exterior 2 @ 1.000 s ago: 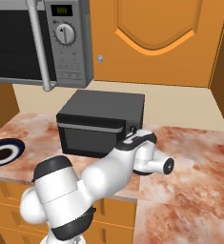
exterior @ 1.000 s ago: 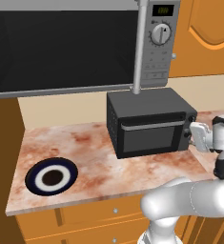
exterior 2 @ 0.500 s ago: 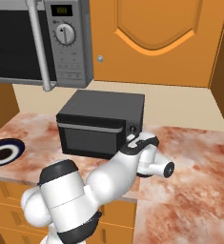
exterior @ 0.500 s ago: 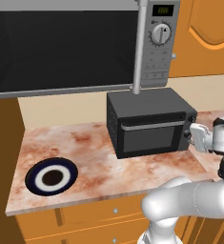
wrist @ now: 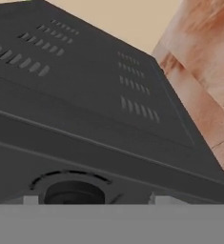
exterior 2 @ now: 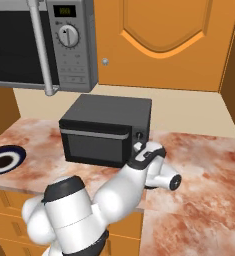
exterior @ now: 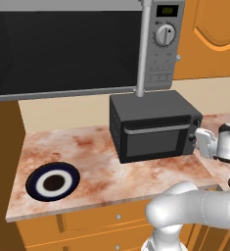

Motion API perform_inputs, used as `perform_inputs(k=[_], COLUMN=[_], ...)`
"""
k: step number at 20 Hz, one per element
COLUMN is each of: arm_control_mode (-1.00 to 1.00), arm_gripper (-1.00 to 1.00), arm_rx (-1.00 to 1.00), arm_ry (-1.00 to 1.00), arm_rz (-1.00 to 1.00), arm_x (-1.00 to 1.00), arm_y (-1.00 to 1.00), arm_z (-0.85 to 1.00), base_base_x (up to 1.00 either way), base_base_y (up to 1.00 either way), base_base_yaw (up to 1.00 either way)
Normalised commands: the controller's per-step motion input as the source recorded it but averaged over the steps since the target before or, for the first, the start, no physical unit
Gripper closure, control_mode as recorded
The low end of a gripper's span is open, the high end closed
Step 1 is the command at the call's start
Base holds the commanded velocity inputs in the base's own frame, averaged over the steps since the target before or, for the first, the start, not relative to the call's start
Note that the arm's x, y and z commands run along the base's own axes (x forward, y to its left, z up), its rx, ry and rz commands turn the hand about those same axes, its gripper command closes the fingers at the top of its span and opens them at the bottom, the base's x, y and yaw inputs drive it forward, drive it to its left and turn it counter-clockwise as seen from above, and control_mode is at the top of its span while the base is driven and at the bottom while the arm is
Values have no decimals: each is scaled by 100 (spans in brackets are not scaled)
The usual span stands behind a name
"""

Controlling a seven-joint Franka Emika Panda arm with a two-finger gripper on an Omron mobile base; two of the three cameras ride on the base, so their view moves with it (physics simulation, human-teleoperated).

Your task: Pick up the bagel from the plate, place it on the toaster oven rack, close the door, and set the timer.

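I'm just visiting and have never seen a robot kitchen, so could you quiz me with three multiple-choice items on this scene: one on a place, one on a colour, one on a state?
1. Where is the plate?
A. on the counter, left of the toaster oven
B. on top of the oven
C. inside the microwave

2. What colour is the plate's rim?
A. red
B. dark navy
C. yellow

3. How is the door?
A. dropped open
B. removed
C. closed

Answers: 1 A, it lies apart on the marble counter; 2 B, a navy band rings the white; 3 C, the panel stands flush, handle up.
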Motion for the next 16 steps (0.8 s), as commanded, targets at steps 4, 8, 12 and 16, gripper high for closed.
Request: perform_inputs(k=[4,8,12,16], arm_control_mode=[-100,-100,-100,-100], arm_gripper=[100,100,100,100], arm_rx=[24,32,36,43], arm_ry=[-1,0,0,0], arm_rz=[0,0,-1,-3], arm_x=[22,27,24,19], arm_y=[0,0,0,-1], arm_z=[0,0,0,0], base_base_x=[0,0,0,0], base_base_y=[0,0,0,0], base_base_yaw=[0,0,0,0])
